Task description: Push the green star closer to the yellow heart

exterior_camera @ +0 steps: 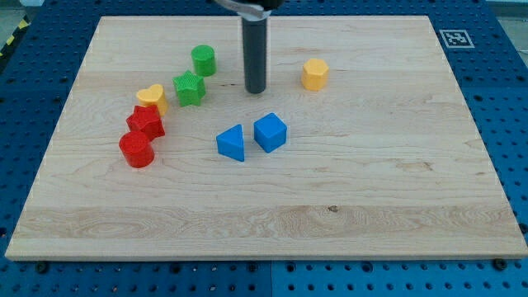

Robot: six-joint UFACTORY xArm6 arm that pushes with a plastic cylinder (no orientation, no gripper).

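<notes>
The green star lies on the wooden board in the view's upper left. The yellow heart sits just to its left, a small gap apart. My tip is the lower end of the dark rod, standing to the right of the green star with a clear gap between them. It touches no block.
A green cylinder sits above the star. A red star-like block and a red cylinder lie below the heart. A blue triangle and a blue cube sit below my tip. A yellow hexagon is to its right.
</notes>
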